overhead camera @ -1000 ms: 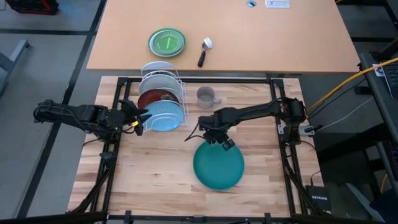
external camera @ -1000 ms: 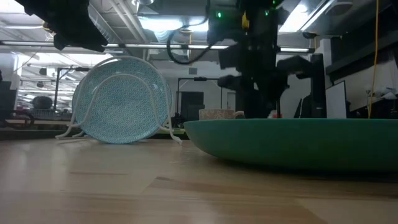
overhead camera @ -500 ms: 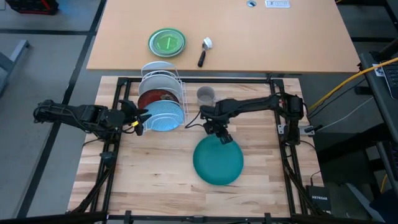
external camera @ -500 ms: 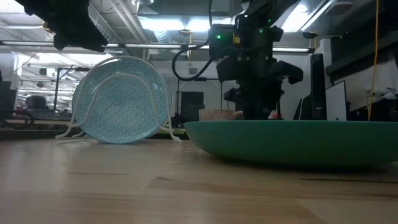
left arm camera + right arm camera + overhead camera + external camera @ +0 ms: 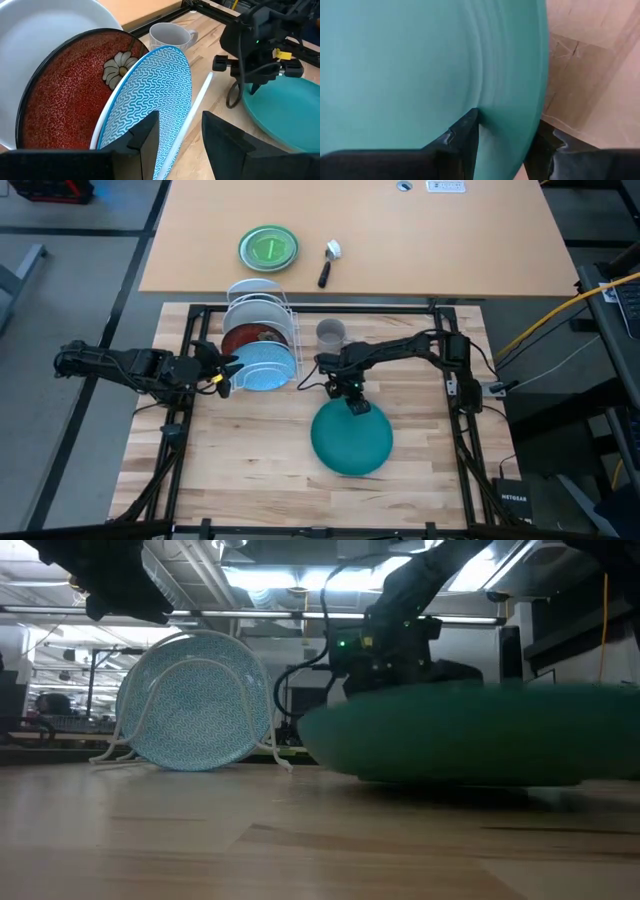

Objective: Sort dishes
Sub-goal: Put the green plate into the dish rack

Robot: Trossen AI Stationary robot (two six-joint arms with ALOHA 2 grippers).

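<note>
1. Right claw [image 5: 353, 401] is open around the rim of the teal plate [image 5: 350, 442]; left claw [image 5: 226, 374] waits, fingers apart, beside the white wire rack [image 5: 287, 330].
2. Pale butcher-block desk [image 5: 250, 460]; ceiling lights glow in the workshop behind.
3. Teal plate is plain and glossy, mid-desk, its near edge tipped up.
4. Light blue plate [image 5: 150, 100], dark red patterned plate [image 5: 60, 100] and white plate [image 5: 45, 30] stand in the rack; grey mug [image 5: 331, 333] just beside.

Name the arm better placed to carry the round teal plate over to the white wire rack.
Right. The right gripper is at the rim of the round teal plate, one finger over it and one under. The left gripper waits by the white wire rack, away from that plate.
</note>
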